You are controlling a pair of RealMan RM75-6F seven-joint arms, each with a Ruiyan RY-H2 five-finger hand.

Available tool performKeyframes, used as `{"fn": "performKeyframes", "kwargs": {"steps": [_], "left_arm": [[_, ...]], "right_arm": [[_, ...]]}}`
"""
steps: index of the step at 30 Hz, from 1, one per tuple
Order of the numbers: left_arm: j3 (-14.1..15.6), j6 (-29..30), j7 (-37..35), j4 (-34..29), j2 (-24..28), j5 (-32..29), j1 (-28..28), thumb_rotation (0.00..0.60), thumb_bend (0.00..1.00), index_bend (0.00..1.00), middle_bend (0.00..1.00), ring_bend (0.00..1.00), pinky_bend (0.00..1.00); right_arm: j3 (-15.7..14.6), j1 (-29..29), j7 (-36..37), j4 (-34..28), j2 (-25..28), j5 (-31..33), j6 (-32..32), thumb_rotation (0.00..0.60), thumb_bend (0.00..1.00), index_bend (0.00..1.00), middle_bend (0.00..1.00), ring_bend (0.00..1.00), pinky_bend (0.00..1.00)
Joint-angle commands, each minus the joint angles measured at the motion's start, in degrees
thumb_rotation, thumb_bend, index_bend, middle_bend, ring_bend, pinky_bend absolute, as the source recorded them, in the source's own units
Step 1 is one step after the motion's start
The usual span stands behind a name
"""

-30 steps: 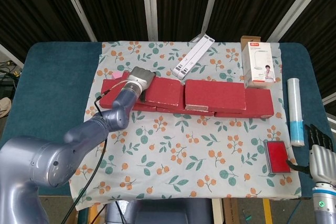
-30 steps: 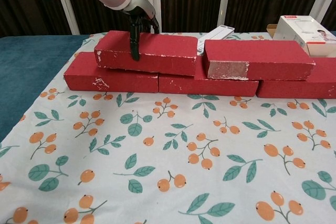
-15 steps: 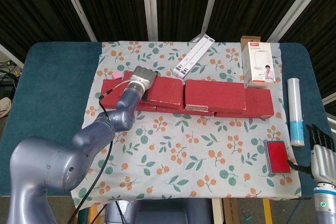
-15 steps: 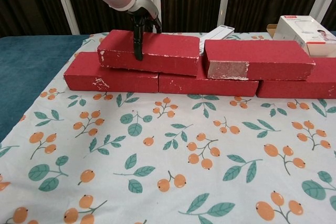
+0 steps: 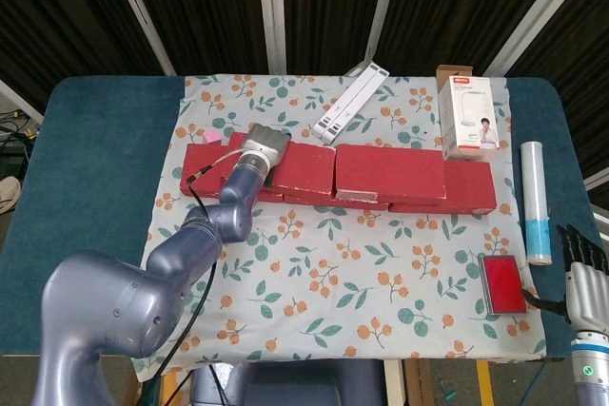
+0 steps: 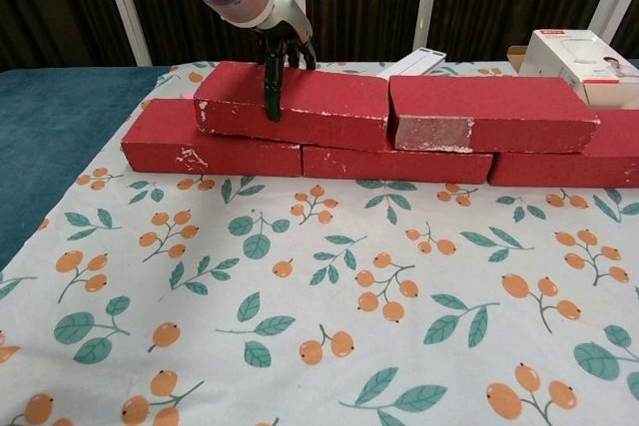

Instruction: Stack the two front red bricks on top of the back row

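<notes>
From the head view I am looking down on the whole counter (image 5: 86,178), its teal top showing bare on both sides of the floral cloth (image 5: 333,273). My left hand (image 5: 259,151) is reaching over the upper left red brick (image 5: 290,165) and gripping it across its width. The upper right red brick (image 5: 390,173) is lying just beside it, both resting on the back row of red bricks (image 5: 471,187), which is sticking out at either end. Only this view is showing my right hand (image 5: 582,268), low at the counter's right edge, fingers pointing up and holding nothing; I cannot tell how far apart they are. Beside it a flat red case (image 5: 501,284) is lying on the cloth, and a white and blue tube (image 5: 536,202) is lying along the right side. Behind the bricks a white lamp box (image 5: 466,113) is lying flat and a long white power strip (image 5: 350,102) is lying slanted.

From the chest view I am seeing the brick faces side on: matte red, blocky, with chipped white edges and a grey worn patch on the upper right red brick (image 6: 489,112). One of my dark fingers (image 6: 272,82) is on the front face of the upper left red brick (image 6: 300,105), which is sitting slightly tilted, its right end touching its neighbour. The back row of red bricks (image 6: 210,147) is lying flat beneath. Open cloth (image 6: 319,316) is stretching wide in front.
</notes>
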Motion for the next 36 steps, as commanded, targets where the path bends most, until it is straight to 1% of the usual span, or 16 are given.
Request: {"fn": "performKeyframes", "kwargs": {"steps": [1,7,14,22,36], "left_arm": [[1.08,0.31,-0.23,-0.05,-0.54,-1.34,-0.75,0.6,0.0,0.29,0.33,0.3,0.32],[2.9,1.31,-0.12,0.14,-1.38,-4.52,-1.43,0.6,0.0,0.29,0.33,0.3,0.33],[3.1,2.39,1.06,0.84,-2.11,-7.63,-1.48,0.6,0.0,0.29,0.33,0.3,0.33],[1.51,3.35,3.85,1.19,-2.32,-9.64,-1.37,0.6,0.0,0.28,0.33,0.3,0.33],[-3.04,5.02,9.67,1.95,-2.47,-11.45,0.06,0.6,0.0,0.28,0.33,0.3,0.33]], "right_arm": [[-0.08,-0.02,0.08,0.05,0.06,-0.12,-0.1,0.6,0.03,0.0,0.0,0.0,0.0],[-0.08,-0.02,0.1,0.07,0.08,-0.16,-0.2,0.6,0.03,0.0,0.0,0.0,0.0],[-0.14,0.04,-0.12,0.06,-0.03,-0.19,-0.36,0.6,0.03,0.0,0.0,0.0,0.0],[-0.08,0.13,-0.11,0.2,-0.09,-0.03,-0.61,0.6,0.03,0.0,0.0,0.0,0.0],[0.04,-0.01,0.03,0.15,0.05,0.16,-0.52,0.6,0.03,0.0,0.0,0.0,0.0]]}}
